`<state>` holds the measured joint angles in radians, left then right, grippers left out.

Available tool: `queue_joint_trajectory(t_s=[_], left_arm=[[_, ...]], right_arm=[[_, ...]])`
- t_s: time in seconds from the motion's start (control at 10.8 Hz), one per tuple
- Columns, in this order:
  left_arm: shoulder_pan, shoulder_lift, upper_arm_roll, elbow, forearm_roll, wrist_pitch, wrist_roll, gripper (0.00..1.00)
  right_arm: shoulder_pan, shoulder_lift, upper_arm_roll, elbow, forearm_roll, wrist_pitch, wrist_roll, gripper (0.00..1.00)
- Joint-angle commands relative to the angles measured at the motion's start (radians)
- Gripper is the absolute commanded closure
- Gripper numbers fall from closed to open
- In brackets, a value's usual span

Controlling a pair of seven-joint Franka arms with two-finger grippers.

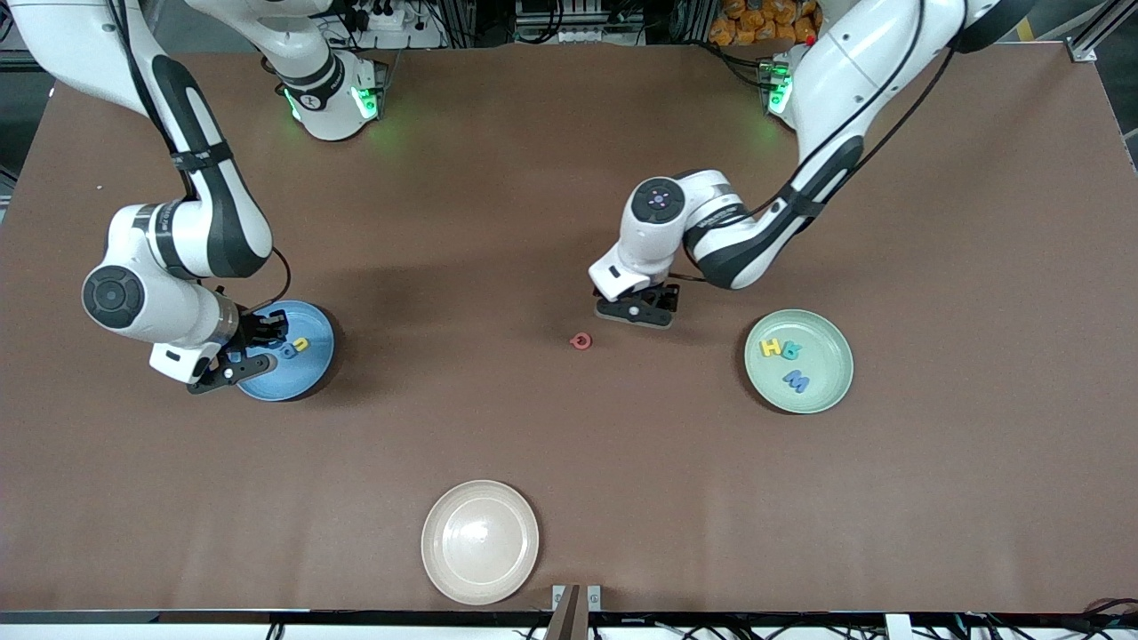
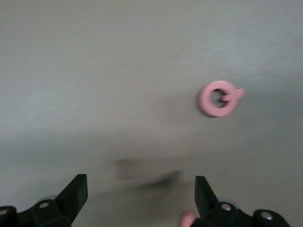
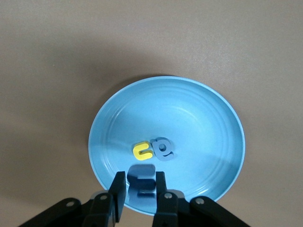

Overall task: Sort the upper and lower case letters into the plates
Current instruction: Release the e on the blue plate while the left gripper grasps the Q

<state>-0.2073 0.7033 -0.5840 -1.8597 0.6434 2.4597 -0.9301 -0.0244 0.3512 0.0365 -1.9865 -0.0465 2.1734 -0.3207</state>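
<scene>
My right gripper [image 1: 267, 342] [image 3: 141, 189] hangs low over the blue plate [image 1: 311, 373] [image 3: 189, 123], at the edge toward the right arm's end, opening around a dark blue letter [image 3: 142, 173]. In that plate lie a yellow letter [image 3: 142, 151] and a blue letter [image 3: 162, 149], touching. A red letter [image 1: 580, 340] [image 2: 218, 98] lies mid-table, near another red piece partly hidden by my left gripper. My left gripper [image 1: 636, 311] [image 2: 141, 189] is open above the table just beside them, nothing between its fingers. The pale green plate [image 1: 822, 342] holds a yellow letter [image 1: 770, 348], a teal letter [image 1: 789, 350] and a blue letter [image 1: 796, 380].
A cream-white plate [image 1: 480, 542] with nothing in it sits near the table's front edge. The brown table stretches bare between the plates except for the red pieces.
</scene>
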Motion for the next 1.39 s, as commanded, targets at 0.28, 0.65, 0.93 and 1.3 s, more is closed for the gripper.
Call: queue_joint_trajectory(t_s=[0.28, 0.65, 0.93, 1.3], left_arm=[[-0.234, 0.137, 0.15, 0.255, 0.016, 0.002, 0.037, 0.0], [-0.233, 0.172, 0.151, 0.292, 0.004, 0.08, 0.05, 0.0], [-0.227, 0.185, 0.158, 0.301, 0.007, 0.081, 0.053, 0.0], [-0.182, 0.191, 0.158, 0.298, 0.004, 0.081, 0.174, 0.0]], right_arm=[[-0.006, -0.047, 0.011, 0.014, 0.022, -0.047, -0.008, 0.33], [0.001, -0.203, 0.013, 0.031, 0.022, -0.154, 0.029, 0.35], [0.014, -0.294, 0.014, 0.153, 0.02, -0.336, 0.149, 0.33], [0.041, -0.334, -0.03, 0.325, 0.023, -0.52, 0.184, 0.25]])
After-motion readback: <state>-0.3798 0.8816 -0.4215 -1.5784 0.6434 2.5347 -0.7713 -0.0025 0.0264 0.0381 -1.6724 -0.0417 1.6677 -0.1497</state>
